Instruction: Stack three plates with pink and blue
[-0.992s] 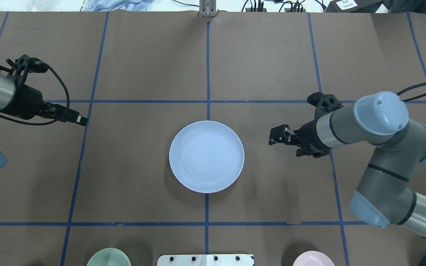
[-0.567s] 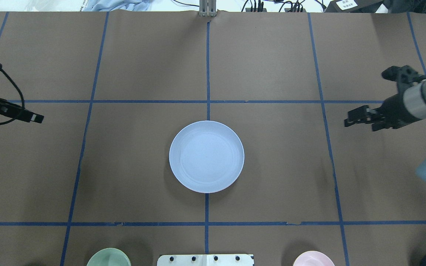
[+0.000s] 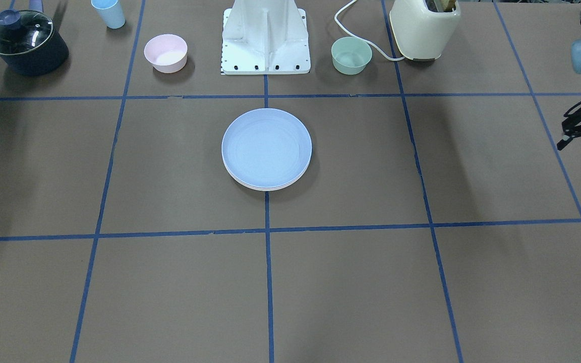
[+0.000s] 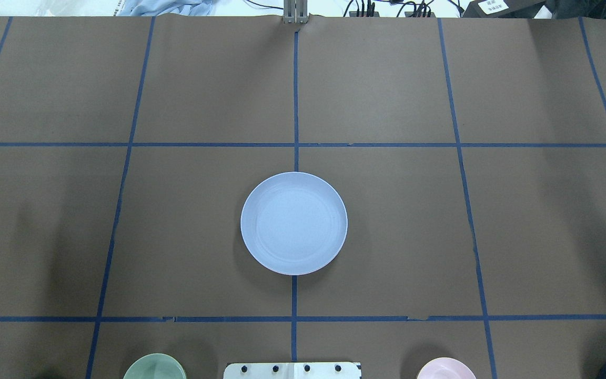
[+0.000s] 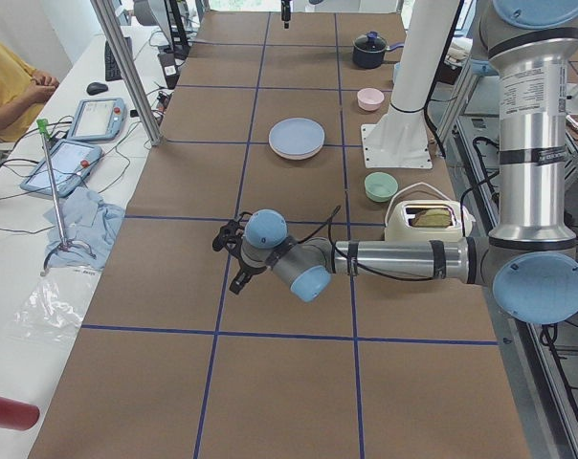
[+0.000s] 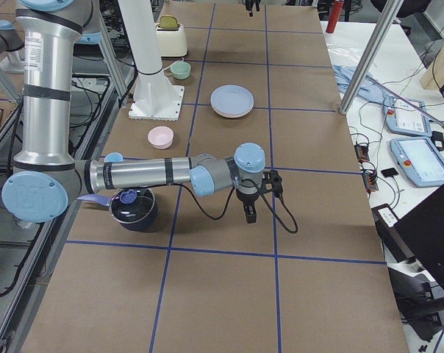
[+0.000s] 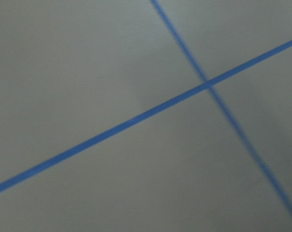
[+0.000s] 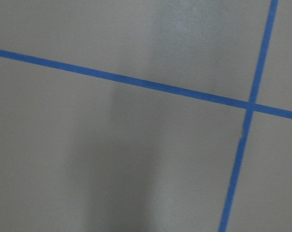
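Observation:
The light blue plate (image 4: 293, 222) lies on top of a stack at the table's middle. In the front-facing view the blue plate (image 3: 266, 147) covers the others; only thin pale rims (image 3: 266, 187) show under its near edge, so the pink and cream-white plates are mostly hidden. My left gripper (image 3: 580, 132) is far off at the table's left end and half cut by the frame edge; it is open. It also shows in the exterior left view (image 5: 233, 260). My right gripper (image 6: 250, 211) is far off at the right end, empty; it is open.
A small pink bowl (image 3: 166, 52) and a mint-green bowl (image 3: 351, 55) flank the robot base (image 3: 265, 38). A dark lidded pot (image 3: 25, 43), a light blue cup (image 3: 108, 12) and a cream toaster (image 3: 424, 27) stand along that edge. Both wrist views show only brown paper and blue tape.
Both arms have drawn back outward from beside the plate stack, the left to the left and the right to the right, and have left the overhead view. The stack has not moved.

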Available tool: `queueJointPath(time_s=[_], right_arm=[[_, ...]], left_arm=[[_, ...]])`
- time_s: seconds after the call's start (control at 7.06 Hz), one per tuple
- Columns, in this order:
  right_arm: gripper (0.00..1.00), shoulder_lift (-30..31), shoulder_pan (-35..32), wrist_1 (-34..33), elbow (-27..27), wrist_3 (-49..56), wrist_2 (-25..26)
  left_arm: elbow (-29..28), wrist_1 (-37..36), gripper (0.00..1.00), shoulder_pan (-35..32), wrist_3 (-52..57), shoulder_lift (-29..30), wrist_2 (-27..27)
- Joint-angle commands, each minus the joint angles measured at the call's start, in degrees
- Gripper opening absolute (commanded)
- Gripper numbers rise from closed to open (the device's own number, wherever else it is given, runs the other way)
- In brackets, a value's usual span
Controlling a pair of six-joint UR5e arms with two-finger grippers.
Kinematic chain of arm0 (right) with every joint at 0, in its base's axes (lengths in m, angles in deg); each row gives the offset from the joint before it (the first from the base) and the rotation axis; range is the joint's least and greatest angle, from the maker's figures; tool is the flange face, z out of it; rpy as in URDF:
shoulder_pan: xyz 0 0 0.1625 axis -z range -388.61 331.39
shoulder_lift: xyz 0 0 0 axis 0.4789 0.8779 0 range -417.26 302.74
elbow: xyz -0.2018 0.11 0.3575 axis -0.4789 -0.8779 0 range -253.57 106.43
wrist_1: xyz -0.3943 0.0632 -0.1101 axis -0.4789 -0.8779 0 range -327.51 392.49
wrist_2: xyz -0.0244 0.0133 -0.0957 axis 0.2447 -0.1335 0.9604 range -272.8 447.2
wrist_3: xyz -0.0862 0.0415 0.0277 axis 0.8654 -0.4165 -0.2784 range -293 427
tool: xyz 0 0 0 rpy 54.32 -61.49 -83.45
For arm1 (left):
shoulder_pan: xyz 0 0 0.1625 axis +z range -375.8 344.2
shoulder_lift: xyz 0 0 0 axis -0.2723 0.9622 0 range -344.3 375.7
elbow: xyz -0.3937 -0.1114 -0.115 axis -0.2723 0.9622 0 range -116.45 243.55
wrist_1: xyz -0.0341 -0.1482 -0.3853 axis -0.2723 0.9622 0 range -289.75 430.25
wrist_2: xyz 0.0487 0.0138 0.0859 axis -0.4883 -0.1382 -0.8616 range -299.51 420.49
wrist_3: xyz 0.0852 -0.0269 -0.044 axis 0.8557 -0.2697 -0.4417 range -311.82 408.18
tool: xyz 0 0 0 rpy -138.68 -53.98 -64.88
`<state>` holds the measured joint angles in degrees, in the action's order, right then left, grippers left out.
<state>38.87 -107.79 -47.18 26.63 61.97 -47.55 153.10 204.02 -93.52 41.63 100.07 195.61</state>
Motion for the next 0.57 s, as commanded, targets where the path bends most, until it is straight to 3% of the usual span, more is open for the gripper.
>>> queueJointPath(time_s=[0.0,0.42], right_arm=[[1.0,0.8,-4.6,-3.9,-1.9,7.8,-0.7],[1.0,0.1,-4.5,-3.8,-2.0,7.1,-2.5]], left_arm=[[-2.5,-0.1,0.99,-3.3,3.1,-0.4,0.1],[-2.5,-2.7,0.99,-3.3,2.7,0.6,0.0]])
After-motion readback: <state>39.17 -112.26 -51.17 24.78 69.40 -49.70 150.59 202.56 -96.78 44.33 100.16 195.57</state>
